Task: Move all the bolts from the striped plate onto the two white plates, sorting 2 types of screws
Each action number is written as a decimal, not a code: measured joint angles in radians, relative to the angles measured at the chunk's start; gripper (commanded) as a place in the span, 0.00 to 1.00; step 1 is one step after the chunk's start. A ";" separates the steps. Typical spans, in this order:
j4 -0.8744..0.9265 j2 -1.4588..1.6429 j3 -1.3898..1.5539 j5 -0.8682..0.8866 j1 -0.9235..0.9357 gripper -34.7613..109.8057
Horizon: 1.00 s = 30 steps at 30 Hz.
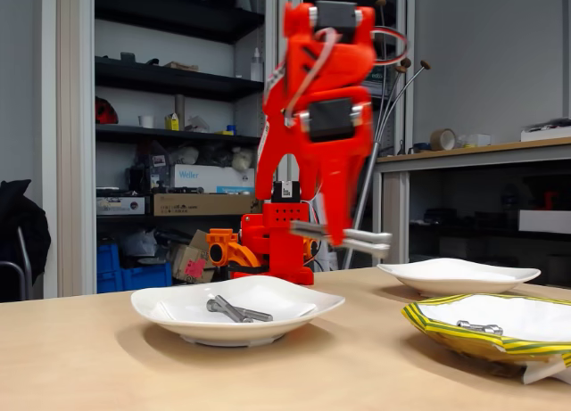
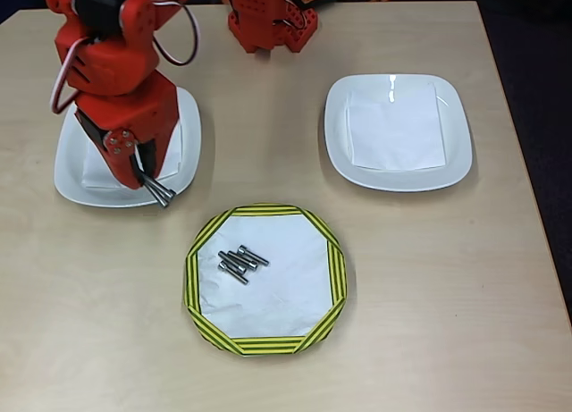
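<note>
Red tool clamped on two long bolts, held level above the near rim of the left white plate in the overhead view. Two long bolts lying on that plate, under and behind the tool in the fixed view. Second white plate well to the right, bare. Striped plate just forward-right of the tool, carrying about four short bolts clustered together; table beneath

The fixed view sits low at the near table edge, facing the far shelves. The overhead view looks straight down from higher up. Both share the pale wooden table and the yellow-and-green striped paper plate.
</note>
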 measured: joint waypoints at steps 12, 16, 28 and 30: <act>-0.048 0.161 0.416 -0.204 0.265 0.33; -0.051 0.163 0.411 -0.255 0.265 0.35; -0.052 0.183 0.304 -0.149 -0.031 0.35; -0.061 0.181 0.250 -0.064 -0.109 0.35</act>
